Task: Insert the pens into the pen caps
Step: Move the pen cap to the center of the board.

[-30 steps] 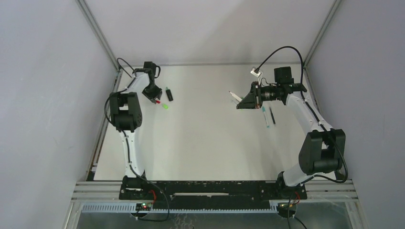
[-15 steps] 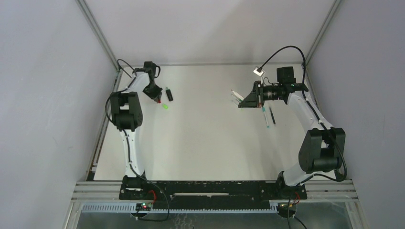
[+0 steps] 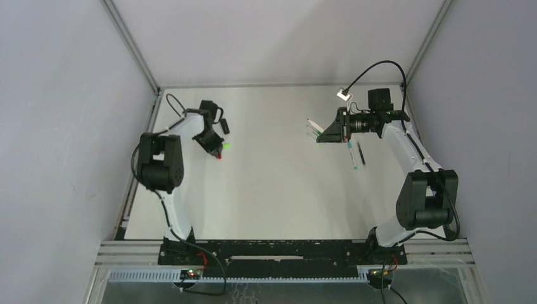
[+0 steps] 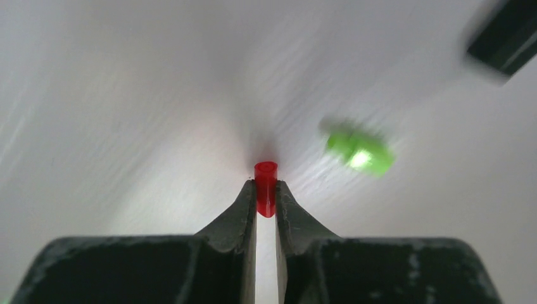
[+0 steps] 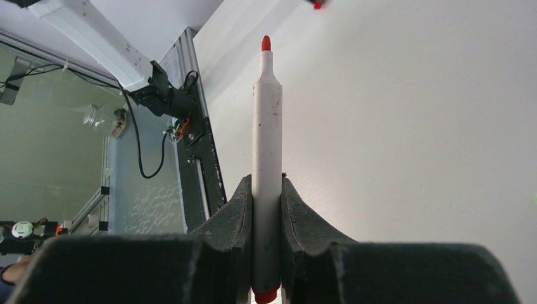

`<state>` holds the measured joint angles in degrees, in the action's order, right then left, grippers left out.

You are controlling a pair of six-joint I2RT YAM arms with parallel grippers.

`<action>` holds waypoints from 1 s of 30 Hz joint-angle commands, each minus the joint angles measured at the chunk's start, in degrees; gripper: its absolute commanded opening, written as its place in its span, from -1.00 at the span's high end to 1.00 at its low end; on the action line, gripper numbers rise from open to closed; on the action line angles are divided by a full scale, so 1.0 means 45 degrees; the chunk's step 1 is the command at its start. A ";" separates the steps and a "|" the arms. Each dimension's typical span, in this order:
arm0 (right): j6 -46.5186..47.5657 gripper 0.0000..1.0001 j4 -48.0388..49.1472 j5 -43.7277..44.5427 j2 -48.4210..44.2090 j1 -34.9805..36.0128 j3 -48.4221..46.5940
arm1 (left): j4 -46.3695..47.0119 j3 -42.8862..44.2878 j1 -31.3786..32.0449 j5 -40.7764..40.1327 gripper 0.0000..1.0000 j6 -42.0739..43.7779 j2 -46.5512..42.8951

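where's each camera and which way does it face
top external: above and behind the bases, looking down on the table; both arms show.
left wrist: on its arm, looking down past the left gripper, shut on the red cap.
right wrist: on its arm, looking sideways past the right gripper, shut on the white pen.
shared: top and left wrist show the green cap.

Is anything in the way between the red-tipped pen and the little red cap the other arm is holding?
Nothing visible. The left gripper pinches the red cap, the right gripper holds the pen, and the table between them is bare. Only the bright green cap lies close beside the red one.
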<state>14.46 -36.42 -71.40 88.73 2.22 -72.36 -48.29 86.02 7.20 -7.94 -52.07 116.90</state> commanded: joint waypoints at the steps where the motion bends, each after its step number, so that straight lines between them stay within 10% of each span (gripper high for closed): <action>1: 0.0077 1.00 0.0065 -0.0441 -0.0125 -0.0008 -0.0161 | 0.1075 -0.2743 0.0431 -0.0236 0.75 -0.0058 -0.2701; 15: 0.1164 1.00 -0.0253 -0.0121 -0.0746 0.1810 0.0717 | 0.5026 -0.8574 0.3695 0.1999 0.85 0.1520 -0.6781; 30: 0.1734 1.00 0.0183 0.0179 -0.0976 0.2904 0.1636 | 0.3362 -0.8549 0.5665 -0.0308 0.58 0.0822 -0.6776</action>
<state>20.27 -37.36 -70.28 85.67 14.24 -65.19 -30.70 46.37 31.40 -5.41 -47.59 86.15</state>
